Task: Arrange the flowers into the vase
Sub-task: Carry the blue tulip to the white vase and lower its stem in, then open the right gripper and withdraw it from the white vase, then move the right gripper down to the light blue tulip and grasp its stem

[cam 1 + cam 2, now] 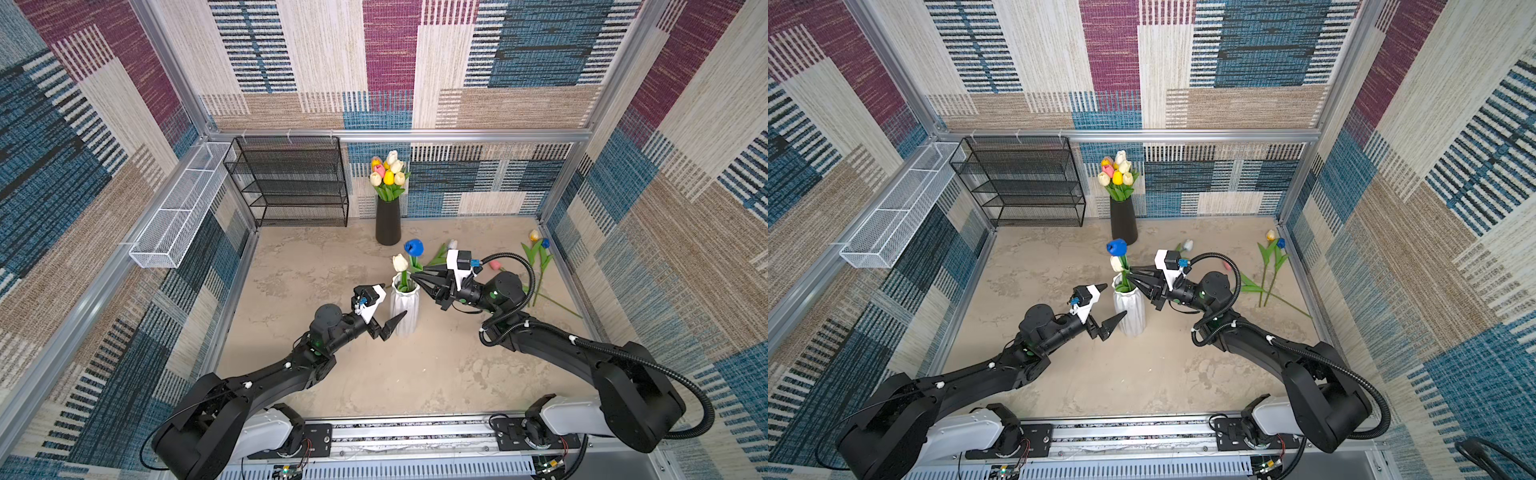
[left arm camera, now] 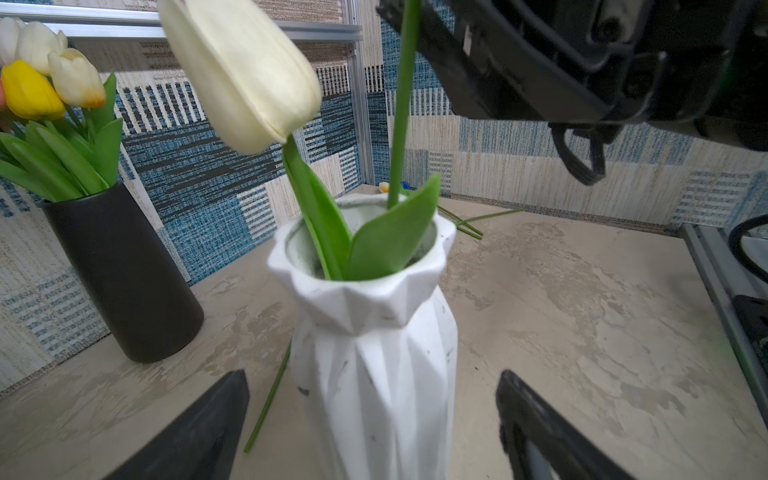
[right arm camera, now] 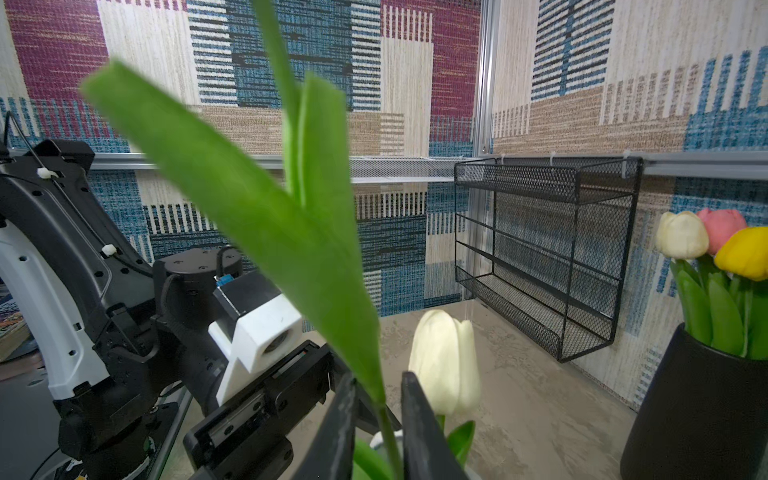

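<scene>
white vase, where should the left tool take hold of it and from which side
Around the ribbed body of the white vase, below the flared rim, coming level from its left, where the open left tool stands. Tulips fill the mouth and the body stands upright.

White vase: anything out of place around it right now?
Yes: a loose green stem lies on the table beside the white vase, outside it; its head is hidden. The cream tulip inside leans to one side.
</scene>
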Tool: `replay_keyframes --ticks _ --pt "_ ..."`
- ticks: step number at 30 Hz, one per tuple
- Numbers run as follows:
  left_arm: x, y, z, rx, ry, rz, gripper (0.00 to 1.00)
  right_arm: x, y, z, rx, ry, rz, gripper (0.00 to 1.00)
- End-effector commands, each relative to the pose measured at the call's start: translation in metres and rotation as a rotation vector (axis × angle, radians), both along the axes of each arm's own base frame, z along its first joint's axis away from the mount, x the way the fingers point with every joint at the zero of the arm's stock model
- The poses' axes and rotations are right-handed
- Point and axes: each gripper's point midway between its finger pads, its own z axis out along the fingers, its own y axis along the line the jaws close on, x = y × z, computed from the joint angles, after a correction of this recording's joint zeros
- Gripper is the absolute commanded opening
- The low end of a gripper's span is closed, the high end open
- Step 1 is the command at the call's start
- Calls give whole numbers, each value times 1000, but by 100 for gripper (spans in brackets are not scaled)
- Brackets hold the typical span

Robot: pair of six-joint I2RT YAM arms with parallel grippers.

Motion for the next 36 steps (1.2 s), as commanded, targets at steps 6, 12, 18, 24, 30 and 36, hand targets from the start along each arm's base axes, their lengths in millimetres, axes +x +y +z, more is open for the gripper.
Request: replay_keyframes --ticks 6,12,18,24,30,36 --pt "-1 -2 7 -9 -46 -12 96 11 -5 1 -26 -5 -83 44" --pt "-1 -1 8 -7 -51 -8 95 4 -10 4 -41 -38 -99 52" --pt "-1 2 10 -10 -62 5 96 3 -41 42 35 -62 -264 60" --pt "-1 8 12 -20 -74 33 96 94 -98 22 84 358 -518 47" --pt "0 12 9 -19 -73 60 96 178 -102 -116 -174 927 -754 36" --pt "-1 12 7 -14 -73 57 96 200 -76 -217 -458 1108 -899 37"
